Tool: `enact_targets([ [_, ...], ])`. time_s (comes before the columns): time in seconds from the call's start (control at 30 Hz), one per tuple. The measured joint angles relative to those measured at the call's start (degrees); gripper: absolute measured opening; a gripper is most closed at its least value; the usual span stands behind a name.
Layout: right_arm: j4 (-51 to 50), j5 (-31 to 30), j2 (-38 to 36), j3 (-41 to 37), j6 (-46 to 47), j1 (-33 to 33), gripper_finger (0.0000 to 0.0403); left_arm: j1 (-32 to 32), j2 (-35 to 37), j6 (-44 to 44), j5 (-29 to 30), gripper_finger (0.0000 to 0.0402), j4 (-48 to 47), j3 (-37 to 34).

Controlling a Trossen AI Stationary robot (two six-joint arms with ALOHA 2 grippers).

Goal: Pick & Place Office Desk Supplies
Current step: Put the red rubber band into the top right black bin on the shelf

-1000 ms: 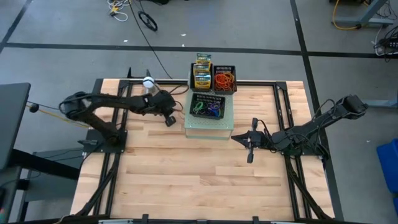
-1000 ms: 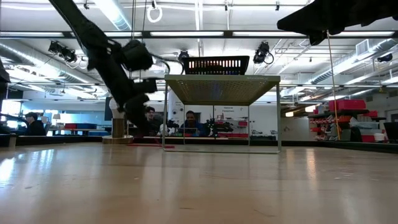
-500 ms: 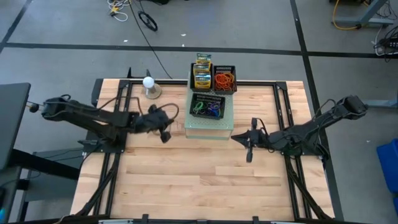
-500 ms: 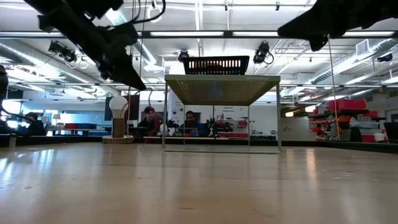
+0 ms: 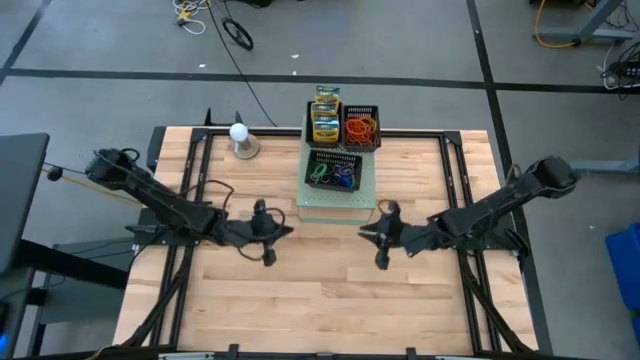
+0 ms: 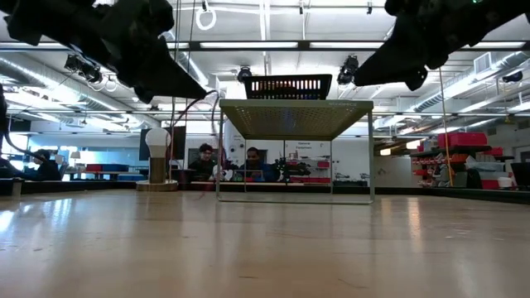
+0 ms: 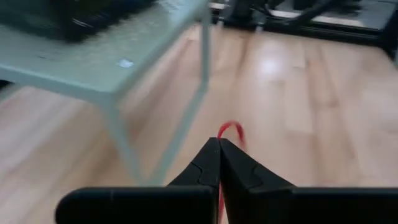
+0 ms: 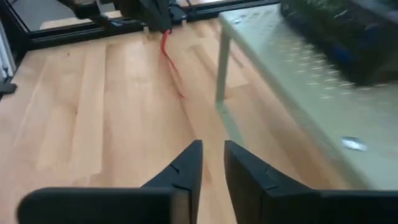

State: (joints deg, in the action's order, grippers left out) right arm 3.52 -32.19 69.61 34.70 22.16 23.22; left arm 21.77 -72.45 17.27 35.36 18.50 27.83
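Pinching a red rubber band (image 7: 230, 132) between clenched fingers (image 7: 205, 163), the left gripper (image 5: 283, 231) is held above the desk (image 5: 320, 290), just in front of the pale raised stand (image 5: 336, 207). Facing it, the right gripper (image 5: 366, 232) is seen with its fingers (image 8: 186, 163) slightly parted and nothing grasped. More rubber bands are kept in black baskets (image 5: 334, 169) on the stand, beside crayon boxes (image 5: 325, 117).

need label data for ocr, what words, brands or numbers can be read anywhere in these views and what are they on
None can be read.
Yellow-green crayon boxes in a black plastic basket on the pale green shelf: print shows, too small to read.
Small white sticker on that shelf's top: blurred, unreadable.
Red and white shelving in the room behind the table: any signs too small to read.
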Motion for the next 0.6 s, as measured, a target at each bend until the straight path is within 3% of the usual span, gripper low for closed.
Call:
enact_targets([
  [0.17, 5.8, 0.0, 9.0, 1.6, 6.3, 2.4, 0.0115, 2.9, -6.5, 0.5, 0.0, 0.0004, 11.2, 0.0],
  [0.47, 35.9, -3.8, 27.3, 1.7, 8.7, 6.3, 0.02, 3.3, -22.1, -2.7, 0.3, 0.0004, 37.2, 0.3],
  [0.6, 44.2, -7.5, 34.0, 3.1, 8.6, 6.2, 0.0235, 2.9, -27.2, -3.6, 0.1, 0.0004, 44.2, 1.8],
])
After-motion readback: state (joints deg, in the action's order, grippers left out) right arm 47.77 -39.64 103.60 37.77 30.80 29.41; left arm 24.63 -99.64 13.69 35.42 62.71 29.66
